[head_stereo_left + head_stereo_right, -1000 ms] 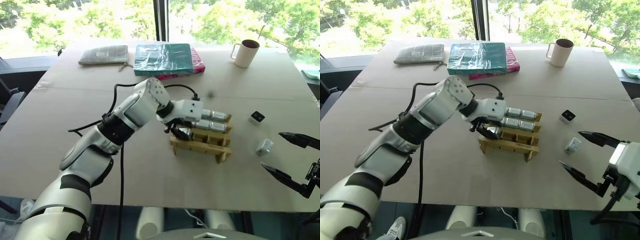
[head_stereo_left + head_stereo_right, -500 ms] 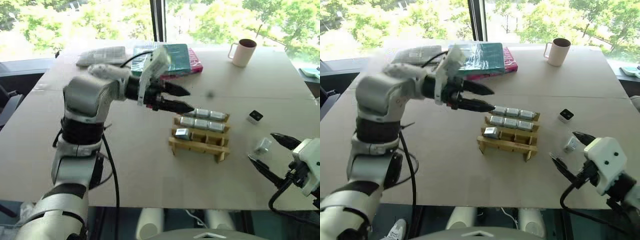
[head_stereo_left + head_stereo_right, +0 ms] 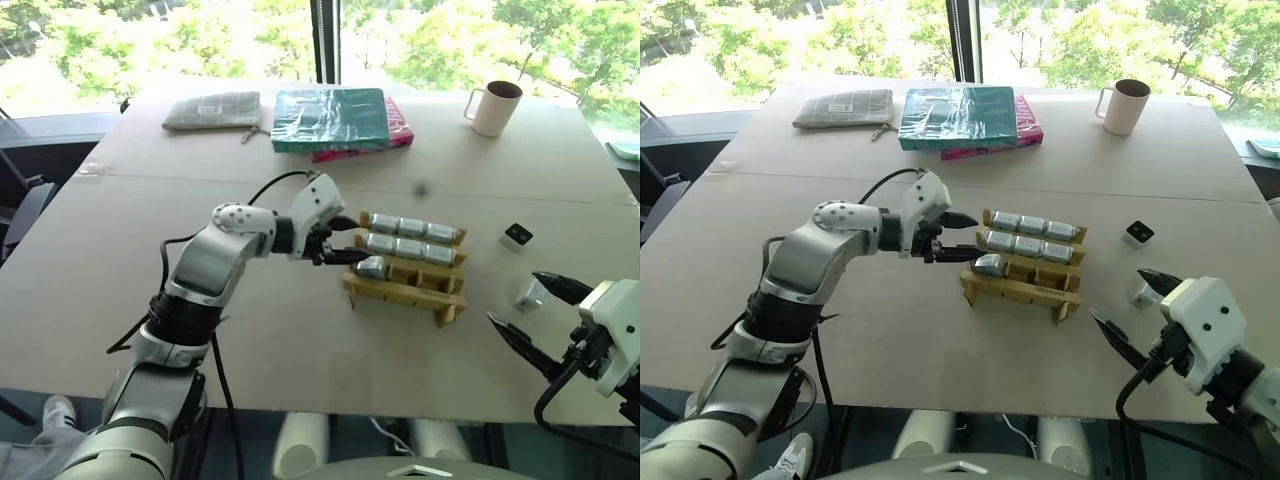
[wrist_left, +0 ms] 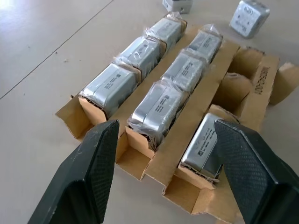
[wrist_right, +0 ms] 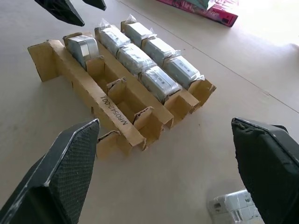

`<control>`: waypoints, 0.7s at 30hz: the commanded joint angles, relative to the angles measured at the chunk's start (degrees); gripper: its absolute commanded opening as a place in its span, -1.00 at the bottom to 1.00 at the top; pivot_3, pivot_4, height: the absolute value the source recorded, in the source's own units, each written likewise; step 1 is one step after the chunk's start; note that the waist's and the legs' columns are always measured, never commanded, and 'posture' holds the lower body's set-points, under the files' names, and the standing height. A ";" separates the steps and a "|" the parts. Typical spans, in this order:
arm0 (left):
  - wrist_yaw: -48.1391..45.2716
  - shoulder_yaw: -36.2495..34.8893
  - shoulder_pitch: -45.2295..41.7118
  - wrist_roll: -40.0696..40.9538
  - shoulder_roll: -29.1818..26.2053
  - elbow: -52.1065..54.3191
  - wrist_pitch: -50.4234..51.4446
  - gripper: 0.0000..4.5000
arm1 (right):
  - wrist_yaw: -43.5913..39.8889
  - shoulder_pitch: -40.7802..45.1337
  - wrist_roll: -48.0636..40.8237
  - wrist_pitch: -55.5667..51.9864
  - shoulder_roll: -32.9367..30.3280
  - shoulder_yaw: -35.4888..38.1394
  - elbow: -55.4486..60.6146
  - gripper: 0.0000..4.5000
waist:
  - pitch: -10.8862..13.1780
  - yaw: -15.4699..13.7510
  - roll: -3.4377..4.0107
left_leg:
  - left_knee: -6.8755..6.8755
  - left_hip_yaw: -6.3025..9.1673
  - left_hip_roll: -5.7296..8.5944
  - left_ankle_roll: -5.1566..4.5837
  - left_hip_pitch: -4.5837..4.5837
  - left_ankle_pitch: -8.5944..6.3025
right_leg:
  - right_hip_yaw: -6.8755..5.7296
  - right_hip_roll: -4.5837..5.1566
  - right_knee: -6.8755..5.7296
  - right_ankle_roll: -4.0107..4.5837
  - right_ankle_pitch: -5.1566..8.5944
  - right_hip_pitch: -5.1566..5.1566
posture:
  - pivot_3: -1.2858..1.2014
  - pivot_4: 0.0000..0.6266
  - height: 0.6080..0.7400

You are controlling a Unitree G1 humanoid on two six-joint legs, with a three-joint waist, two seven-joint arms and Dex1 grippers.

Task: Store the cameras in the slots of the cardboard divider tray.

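The cardboard divider tray [image 3: 400,292] lies mid-table. Its back and middle rows each hold three silver cameras [image 3: 398,246], and one more camera [image 3: 372,266] sits in the front row's left slot. The other two front slots [image 5: 122,95] are bare. My left gripper [image 3: 350,240] hovers open at the tray's left end, pointing along it, nothing between its fingers [image 4: 91,170]. Right of the tray lie two loose cameras: a white, black-faced one [image 3: 516,236] and a silver one [image 3: 528,294]. My right gripper [image 3: 538,316] stands wide open just in front of the silver one, holding nothing.
A teal book on a pink one [image 3: 328,118], a grey pouch [image 3: 212,110] and a mug [image 3: 493,107] stand along the table's far side. A black cable hangs from my left arm. The table's near edge runs just below my right gripper.
My left gripper lifted away from the tray's front-left slot, swung up and back, then came down low at the tray's left end. The right gripper turned and shifted slightly toward the silver camera.
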State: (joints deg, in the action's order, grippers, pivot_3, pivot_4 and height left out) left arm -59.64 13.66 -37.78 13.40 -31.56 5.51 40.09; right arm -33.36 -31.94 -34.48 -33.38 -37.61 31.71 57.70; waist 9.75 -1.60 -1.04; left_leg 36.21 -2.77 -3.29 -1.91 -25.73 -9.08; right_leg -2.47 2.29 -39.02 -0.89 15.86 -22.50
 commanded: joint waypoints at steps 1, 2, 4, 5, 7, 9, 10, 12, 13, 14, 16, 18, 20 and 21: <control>1.46 2.50 0.78 -2.91 0.70 0.83 -6.38 0.48 | 0.83 -0.82 -0.30 1.87 -0.11 1.05 2.30 1.00 | -0.01 0.00 0.01 | 0.00 -0.01 0.00 0.00 0.00 0.00 | 0.01 0.01 0.00 -0.01 0.00 0.00 | 0.03 -0.52 1.00; 1.55 3.35 1.21 -3.67 0.79 0.75 -7.90 0.48 | 1.32 -1.15 -0.36 2.00 -0.08 1.09 2.30 1.00 | -0.01 0.00 0.01 | 0.00 -0.01 0.00 0.00 0.00 0.00 | 0.01 0.01 0.00 -0.01 0.00 0.00 | 0.03 -0.52 1.00; 2.07 3.68 1.42 -3.97 1.51 0.20 -9.03 0.48 | 2.18 -1.33 -0.45 1.77 -0.05 1.44 2.30 1.00 | -0.01 0.00 0.01 | 0.00 -0.03 0.01 0.00 0.01 -0.01 | 0.02 0.02 0.01 -0.01 0.00 0.00 | 0.03 -0.52 1.00; 1.88 3.76 1.39 -3.93 1.72 -0.10 -9.53 0.48 | 2.66 -1.37 -0.54 1.50 -0.11 1.59 2.30 1.00 | -0.01 -0.02 0.00 | 0.00 -0.03 0.01 -0.01 0.00 -0.01 | 0.02 0.03 0.02 0.00 0.00 0.00 | 0.03 -0.52 1.00; 1.40 4.32 1.54 -4.25 1.72 -0.54 -10.43 0.48 | 3.49 -1.27 -1.11 1.05 -0.34 1.67 2.30 1.00 | -0.01 -0.03 0.00 | 0.00 -0.03 0.01 -0.01 0.00 -0.01 | 0.01 0.03 0.02 0.00 0.01 0.00 | 0.03 -0.52 1.00; 0.94 5.82 1.99 -5.79 1.34 -1.27 -12.74 0.48 | 4.13 -0.99 -1.06 0.61 -0.63 1.66 2.30 1.00 | -0.02 -0.02 0.01 | 0.00 -0.02 0.01 -0.01 0.00 -0.01 | 0.02 0.03 0.02 0.03 0.03 0.00 | 0.03 -0.52 1.00; 1.16 5.85 2.21 -5.88 1.62 -1.41 -13.38 0.48 | 4.38 -0.72 -1.04 0.37 -0.78 1.67 2.30 1.00 | -0.02 -0.02 0.01 | 0.00 -0.03 0.01 -0.01 0.01 -0.01 | 0.02 0.03 0.02 0.03 0.03 0.01 | 0.03 -0.52 1.00; 1.85 3.37 2.09 -3.01 2.86 -0.93 -10.44 0.48 | 5.30 -0.11 -1.28 -0.54 -0.98 2.00 2.30 1.00 | -0.02 0.00 0.01 | 0.00 -0.03 0.01 -0.02 0.00 -0.01 | 0.02 0.03 0.03 0.03 0.02 0.01 | 0.03 -0.52 1.00; 1.85 2.04 2.11 -1.72 3.12 -0.70 -9.88 0.48 | 5.83 0.16 -1.44 -1.03 -1.06 2.18 2.30 1.00 | -0.02 0.01 0.01 | 0.00 -0.03 0.01 -0.02 0.00 -0.01 | 0.02 0.03 0.03 0.03 0.02 0.01 | 0.03 -0.52 1.00; 1.65 0.56 2.27 -0.15 3.22 -0.39 -9.22 0.48 | 6.63 0.23 -2.25 -2.45 -1.37 2.39 2.30 1.00 | -0.02 0.03 0.01 | 0.00 -0.03 0.00 -0.02 0.00 -0.01 | 0.02 0.03 0.03 0.02 0.02 0.00 | 0.03 -0.52 1.00; 1.49 -2.22 2.75 2.54 2.48 -0.09 -6.47 0.48 | 7.92 0.38 -3.27 -3.91 -2.01 2.29 2.30 1.00 | -0.02 0.21 0.00 | 0.00 -0.02 0.00 -0.02 -0.01 -0.01 | 0.01 0.03 0.02 -0.01 0.01 0.00 | 0.03 -0.52 1.00; 0.19 -4.56 4.53 4.23 0.88 0.36 -7.80 0.48 | 9.74 0.62 -3.08 -4.94 -2.14 1.50 2.30 1.00 | -0.02 0.46 0.01 | 0.00 -0.01 -0.01 -0.02 0.00 -0.01 | 0.01 0.03 0.02 -0.01 0.01 0.00 | 0.03 -0.52 1.00; 1.01 -8.00 6.09 6.32 0.78 0.84 -8.63 0.48 | 12.72 1.56 -2.09 -6.43 -1.70 0.70 2.30 1.00 | -0.03 0.82 0.03 | -0.02 -0.02 -0.02 -0.02 0.01 -0.02 | 0.02 0.03 0.02 -0.01 0.01 0.00 | 0.03 -0.52 1.00; 0.56 -11.06 7.28 8.40 1.53 0.39 -11.60 0.48 | 14.94 2.42 -2.00 -8.70 -1.73 0.46 2.30 1.00 | -0.03 0.82 0.02 | -0.02 -0.03 -0.02 -0.01 0.02 -0.02 | 0.03 0.03 0.02 -0.01 0.01 0.00 | 0.03 -0.52 1.00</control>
State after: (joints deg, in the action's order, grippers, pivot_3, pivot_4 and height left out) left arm -58.74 7.10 -31.21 18.41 -30.59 4.03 32.06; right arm -21.66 -30.62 -36.81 -40.05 -39.38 32.03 58.12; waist 9.72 -0.78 -1.01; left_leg 36.19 -2.79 -3.31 -1.93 -25.72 -9.10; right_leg -2.45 2.35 -38.99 -0.90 15.87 -22.50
